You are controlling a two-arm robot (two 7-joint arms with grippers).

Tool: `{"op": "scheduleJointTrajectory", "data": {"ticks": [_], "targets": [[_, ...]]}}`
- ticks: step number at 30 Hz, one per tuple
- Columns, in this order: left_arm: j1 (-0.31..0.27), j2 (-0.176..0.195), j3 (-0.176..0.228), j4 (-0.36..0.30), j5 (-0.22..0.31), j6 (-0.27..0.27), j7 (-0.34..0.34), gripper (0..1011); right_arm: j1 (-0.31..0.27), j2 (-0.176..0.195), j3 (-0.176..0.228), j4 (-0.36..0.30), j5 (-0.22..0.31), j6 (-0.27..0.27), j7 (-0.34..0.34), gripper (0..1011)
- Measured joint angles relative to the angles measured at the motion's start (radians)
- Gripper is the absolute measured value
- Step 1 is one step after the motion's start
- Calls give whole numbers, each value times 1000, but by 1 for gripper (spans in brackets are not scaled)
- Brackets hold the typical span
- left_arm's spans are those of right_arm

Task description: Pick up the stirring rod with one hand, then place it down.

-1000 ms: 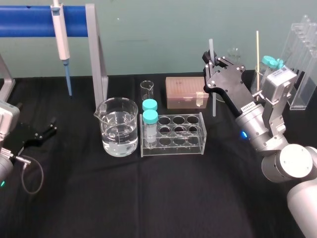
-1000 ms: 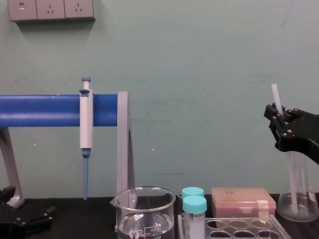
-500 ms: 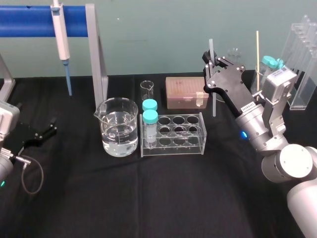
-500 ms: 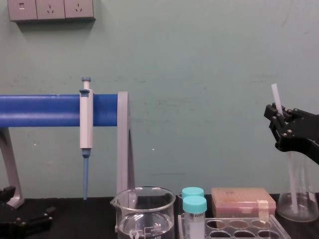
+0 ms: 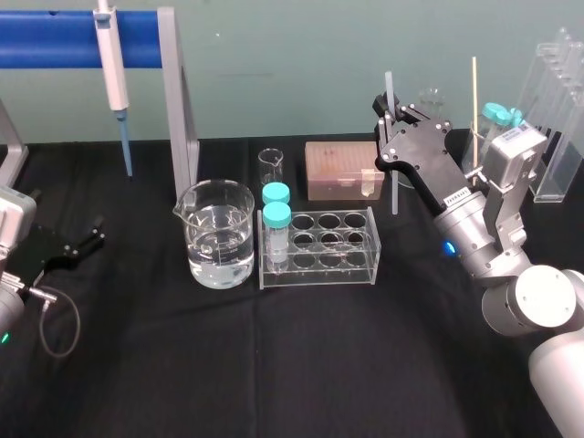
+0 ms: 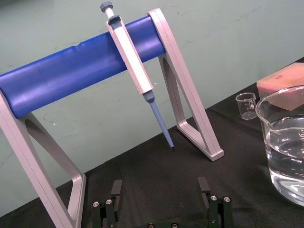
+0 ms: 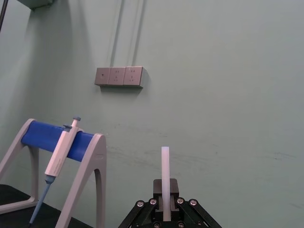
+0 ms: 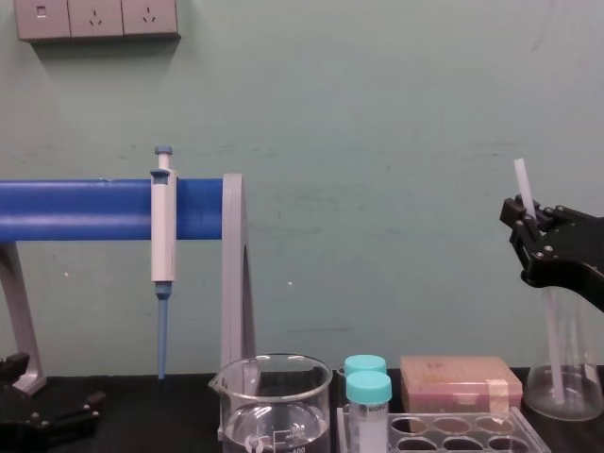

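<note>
While nothing has moved, right end effector [image 5: 390, 115] grips upright stirring rod [image 5: 394, 195]

Bright, even light, with glints on the beaker [image 5: 219, 233].

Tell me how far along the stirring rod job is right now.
Pick-up looks done: the right gripper is shut on the stirring rod, holding it upright just right of the pink box. In hand: the carry, with the rod gripped near its upper end. Left to do: setting it down and letting go. The left gripper sits open at the table's left side, idle.
</note>
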Motion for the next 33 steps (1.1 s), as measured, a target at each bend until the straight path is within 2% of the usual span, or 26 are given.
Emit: {"op": "scheduleJointTrajectory", "data": {"ticks": [18, 33], "targets": [[0, 0, 0, 0, 0, 0, 0, 1000, 0, -1, 2, 0, 0, 0, 4, 72], [0, 0, 0, 0, 0, 0, 0, 1000, 55, -11, -1, 89, 34, -48, 130, 72]]}}
